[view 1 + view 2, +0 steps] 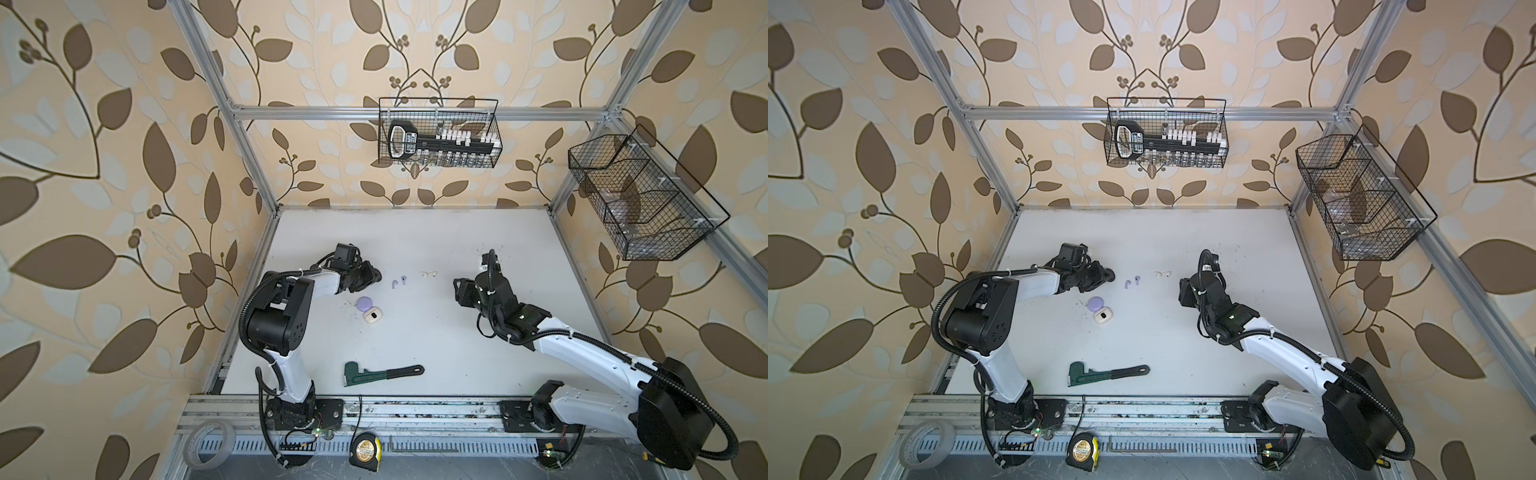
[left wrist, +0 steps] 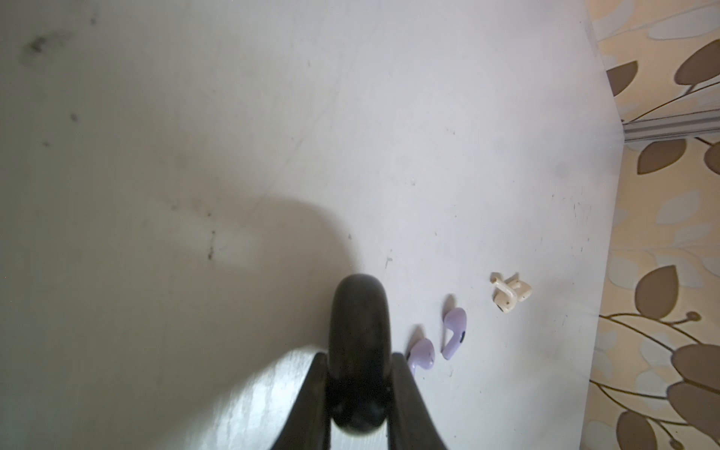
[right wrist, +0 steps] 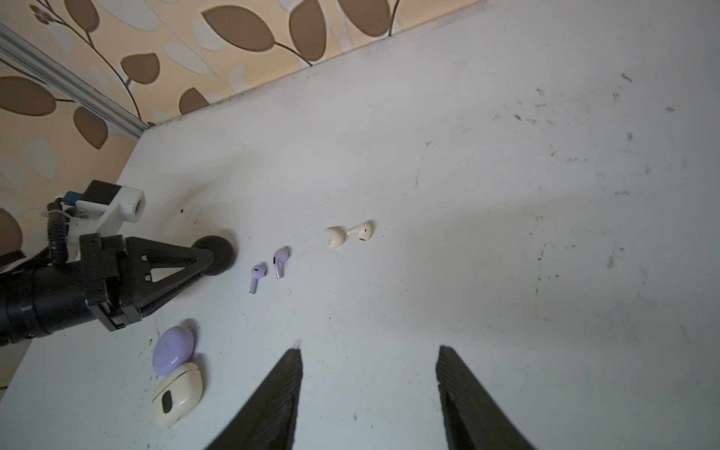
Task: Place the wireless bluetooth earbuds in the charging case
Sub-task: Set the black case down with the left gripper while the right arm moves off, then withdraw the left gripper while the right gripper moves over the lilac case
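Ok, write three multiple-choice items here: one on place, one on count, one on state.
1. The lilac case lies: A) right beside the white case; B) held in the air; C) alone at a corner.
2. Loose earbuds on the table: A) two; B) four; C) six.
3. The right gripper is: A) open, empty; B) shut on an earbud; C) shut on a case.
Key: A, the two cases sit together; B, two lilac and two white show; A, its jaws stand apart over bare table.
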